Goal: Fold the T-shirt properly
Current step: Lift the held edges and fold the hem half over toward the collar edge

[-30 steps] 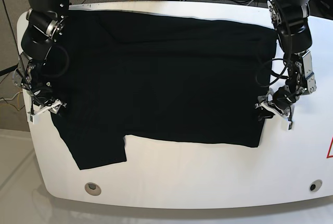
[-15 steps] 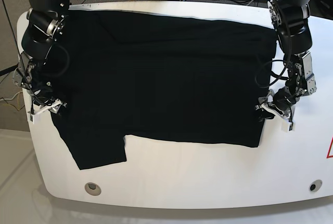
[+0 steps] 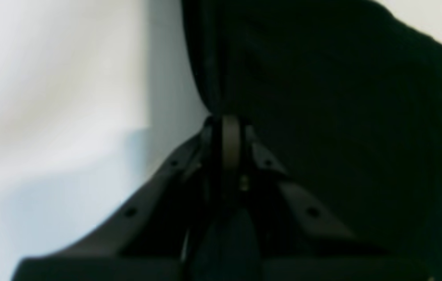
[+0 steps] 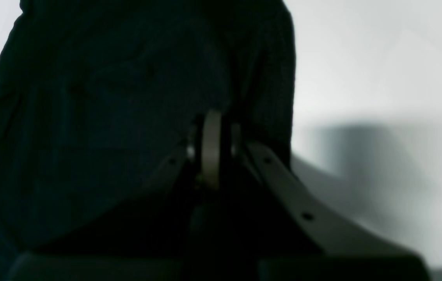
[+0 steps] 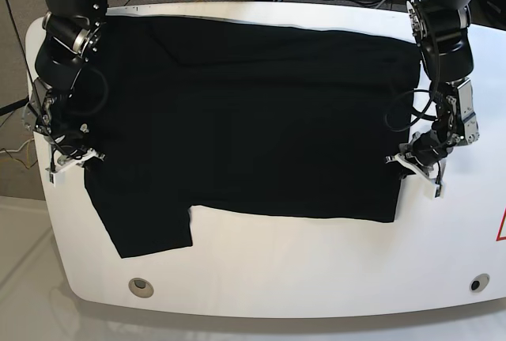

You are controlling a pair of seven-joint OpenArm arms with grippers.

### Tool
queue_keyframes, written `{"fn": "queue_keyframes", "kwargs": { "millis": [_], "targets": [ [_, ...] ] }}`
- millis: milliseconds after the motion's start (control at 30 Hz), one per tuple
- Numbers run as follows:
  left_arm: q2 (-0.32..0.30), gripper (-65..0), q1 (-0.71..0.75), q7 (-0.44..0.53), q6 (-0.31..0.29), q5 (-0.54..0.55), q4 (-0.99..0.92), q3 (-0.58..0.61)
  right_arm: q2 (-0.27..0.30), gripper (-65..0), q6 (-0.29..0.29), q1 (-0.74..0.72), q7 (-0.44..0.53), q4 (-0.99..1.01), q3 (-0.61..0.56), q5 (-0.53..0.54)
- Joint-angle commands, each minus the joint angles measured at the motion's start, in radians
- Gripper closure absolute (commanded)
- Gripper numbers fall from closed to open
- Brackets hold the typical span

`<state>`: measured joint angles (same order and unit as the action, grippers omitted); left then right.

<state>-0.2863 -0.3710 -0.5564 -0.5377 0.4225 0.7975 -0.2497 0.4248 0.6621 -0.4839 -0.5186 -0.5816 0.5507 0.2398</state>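
Across the white table [image 5: 316, 278] the T-shirt [image 5: 245, 119] lay spread flat, its long axis running side to side between the two arms, one sleeve hanging toward the table's near edge on the right arm's side. Each arm stood at one short end of the shirt, so neither was nearer than the other; the cloth lay inward from both sets of fingers, toward the table's middle.

At the shirt's edge nearest it, the left gripper [image 5: 417, 164] was bent low from a steeply folded forearm, wrist tipped down onto the table. Its wrist view showed the jaws drawn together with a fold of black cloth rising out of them, so it was clenched on the shirt's side edge.

At the opposite edge the right gripper [image 5: 69, 159] crouched the same way, elbow high, wrist dropped. Its wrist view was dark and blurred, but the jaws seemed likewise pinched on the shirt's border, cloth bunched above them.
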Motion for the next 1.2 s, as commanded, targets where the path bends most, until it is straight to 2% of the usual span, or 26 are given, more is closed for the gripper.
{"fn": "queue_keyframes", "kwargs": {
  "millis": [0, 567, 833, 1033, 1167],
  "targets": [
    [-0.010, 0.0, -0.033, 0.017, 0.004, 0.006, 0.008, -0.007, 0.017, 0.0, 0.012, -0.022, 0.020, -0.016, 0.004, 0.007],
    [-0.023, 0.0, -0.054, 0.021, 0.001, -0.002, 0.009, -0.012, 0.021, 0.0, 0.031, -0.047, 0.038, -0.035, 0.001, -0.009],
    [-0.023, 0.0, -0.043, -0.004, 0.004, 0.011, 0.018, -0.006, 0.018, 0.0, 0.036, -0.031, 0.024, -0.123, -0.013, 0.001],
    [-0.034, 0.0, -0.025, -0.027, 0.002, 0.015, 0.070, -0.007, 0.019, 0.0, 0.036, -0.019, -0.018, -0.201, -0.020, 0.027],
    [-0.047, 0.0, 0.004, -0.059, 0.000, 0.016, 0.160, -0.010, 0.029, 0.0, 0.036, 0.003, -0.100, -0.244, -0.012, 0.082]
  ]
}}
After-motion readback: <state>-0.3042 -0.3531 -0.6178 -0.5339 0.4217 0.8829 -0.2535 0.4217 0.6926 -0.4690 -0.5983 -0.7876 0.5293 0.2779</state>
